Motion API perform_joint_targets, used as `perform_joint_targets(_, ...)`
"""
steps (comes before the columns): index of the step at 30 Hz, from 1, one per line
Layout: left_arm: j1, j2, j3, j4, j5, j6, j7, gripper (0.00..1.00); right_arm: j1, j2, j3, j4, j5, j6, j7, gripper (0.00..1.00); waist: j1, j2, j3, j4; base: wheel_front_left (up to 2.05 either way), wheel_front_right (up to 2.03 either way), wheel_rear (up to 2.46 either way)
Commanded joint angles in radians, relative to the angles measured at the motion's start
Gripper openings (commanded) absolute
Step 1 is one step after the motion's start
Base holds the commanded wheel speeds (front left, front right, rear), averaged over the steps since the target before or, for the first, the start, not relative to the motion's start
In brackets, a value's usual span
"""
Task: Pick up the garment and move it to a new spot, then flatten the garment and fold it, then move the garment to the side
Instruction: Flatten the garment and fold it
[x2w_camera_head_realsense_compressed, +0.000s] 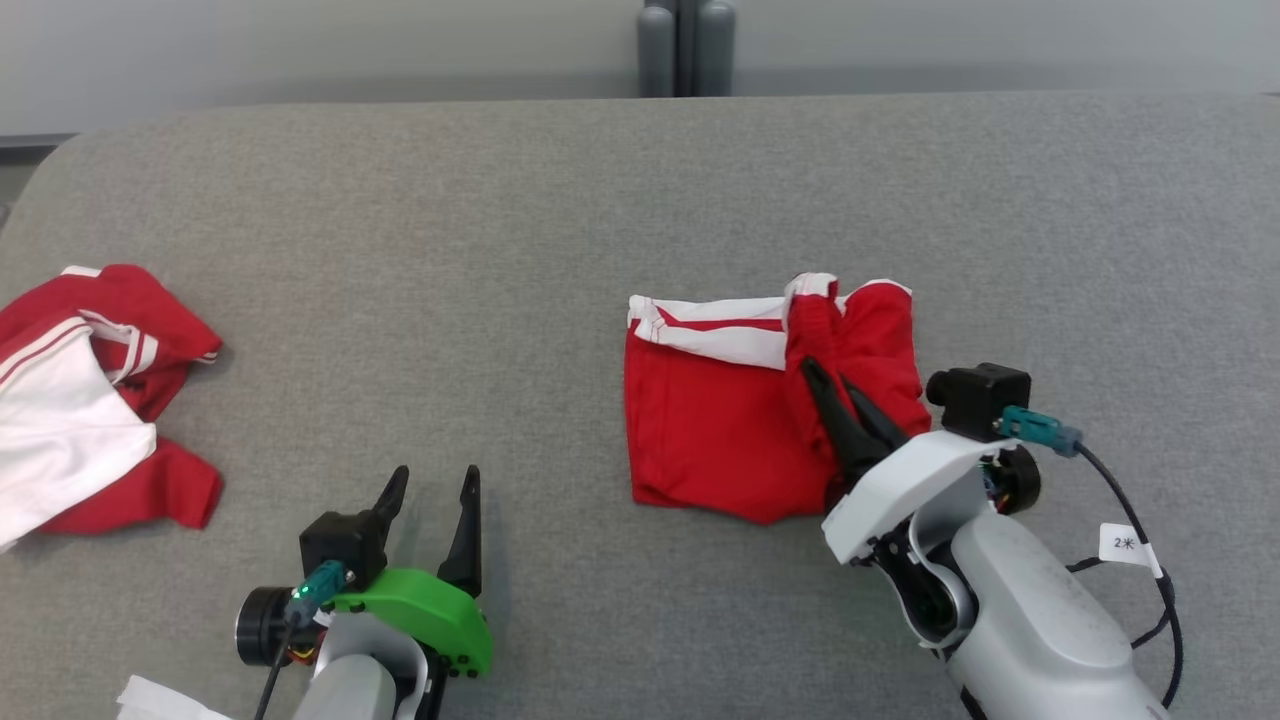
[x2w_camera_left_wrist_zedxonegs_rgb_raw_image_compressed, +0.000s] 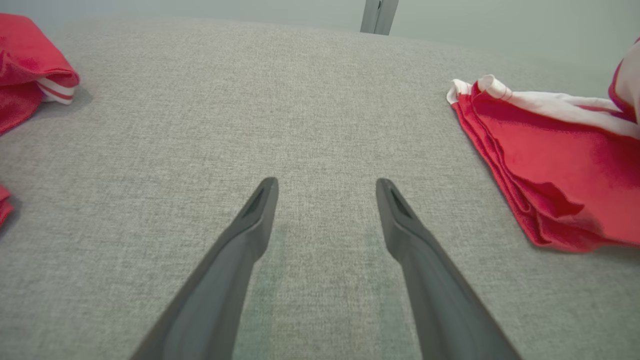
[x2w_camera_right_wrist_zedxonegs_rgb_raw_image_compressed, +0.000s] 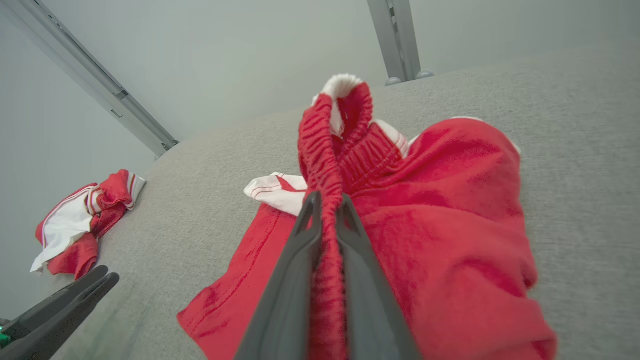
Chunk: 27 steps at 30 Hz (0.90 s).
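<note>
1. Red shorts (x2w_camera_head_realsense_compressed: 720, 430), white trim with a red stripe. They lie folded a little right of centre on the grey fabric surface (x2w_camera_head_realsense_compressed: 500, 250), well apart from its edges.
2. Elastic waistband (x2w_camera_right_wrist_zedxonegs_rgb_raw_image_compressed: 325, 145) of the shorts. The right wrist view shows it gathered into a raised ridge that runs up between the fingers. The head view gives this only as a red fold rising on the right half of the shorts.
3. Right gripper (x2w_camera_head_realsense_compressed: 825, 372): closed, pinching the waistband. The right wrist view (x2w_camera_right_wrist_zedxonegs_rgb_raw_image_compressed: 328, 197) shows its two dark fingers pressed against either side of the ribbed cloth.
4. Left gripper (x2w_camera_head_realsense_compressed: 437, 472): fingers spread wide, holding nothing, over bare fabric near the front edge, left of the shorts. The left wrist view (x2w_camera_left_wrist_zedxonegs_rgb_raw_image_compressed: 326, 182) shows grey cloth between the fingers. The right wrist view catches this gripper at its lower left corner (x2w_camera_right_wrist_zedxonegs_rgb_raw_image_compressed: 111, 275).
5. The shorts in the left wrist view (x2w_camera_left_wrist_zedxonegs_rgb_raw_image_compressed: 575, 190): stacked layers along the folded side, which the head view does not show.
6. Second red-and-white garment (x2w_camera_head_realsense_compressed: 90, 400), crumpled at the left edge of the surface.
7. Grey posts (x2w_camera_head_realsense_compressed: 686, 45), upright just beyond the far edge.
</note>
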Motion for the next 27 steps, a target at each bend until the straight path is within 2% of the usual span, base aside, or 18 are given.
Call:
perform_joint_targets(1, 0.014, 0.003, -0.004, 0.001, -0.002, 0.003, -0.001, 1.00, -0.017, -0.004, 0.025, -0.003, 0.023, -0.001, 0.000, 0.00, 0.0000, 0.0000, -0.004, 0.032, 0.00, 0.00, 0.00)
perform_joint_targets(7, -0.005, 0.003, -0.042, -0.004, -0.020, 0.012, -0.001, 1.00, -0.079, -0.004, 0.167, 0.057, 0.122, -0.001, -0.041, 0.00, 0.0000, 0.0000, 0.004, 0.083, 0.00, 0.00, 0.00)
perform_joint_targets(8, -0.005, 0.003, -0.049, -0.004, -0.025, 0.013, -0.001, 1.00, -0.095, -0.005, 0.193, 0.073, 0.132, -0.001, -0.054, 0.45, 0.0000, 0.0000, 0.005, 0.089, 0.00, 0.00, 0.00)
perform_joint_targets(9, -0.005, 0.003, -0.053, -0.004, -0.027, 0.015, -0.001, 1.00, -0.105, -0.004, 0.217, 0.085, 0.141, -0.001, -0.064, 1.00, 0.0000, 0.0000, 0.006, 0.092, 0.00, 0.00, 0.00)
perform_joint_targets(13, -0.010, 0.003, -0.054, -0.003, -0.024, 0.024, -0.001, 1.00, -0.140, -0.005, 0.282, 0.120, 0.164, -0.001, -0.098, 1.00, 0.0000, 0.0000, 0.007, 0.095, 0.00, 0.00, 0.00)
perform_joint_targets(16, -0.006, 0.003, -0.040, -0.016, 0.001, 0.028, -0.001, 1.00, -0.163, -0.006, 0.260, 0.148, 0.103, -0.001, -0.112, 1.00, 0.0000, 0.0000, 0.001, 0.076, 0.00, 0.00, 0.00)
perform_joint_targets(22, 0.020, 0.011, -0.006, -0.067, 0.067, 0.019, -0.001, 1.00, -0.075, -0.004, -0.003, 0.084, -0.173, -0.001, -0.112, 1.00, 0.0000, 0.0000, -0.013, 0.021, 0.00, 0.00, 0.00)
perform_joint_targets(27, 0.045, 0.018, 0.020, -0.117, 0.112, 0.010, -0.001, 1.00, 0.031, -0.004, -0.166, 0.015, -0.332, -0.001, -0.112, 1.00, 0.0000, 0.0000, -0.027, -0.016, 0.00, 0.00, 0.00)
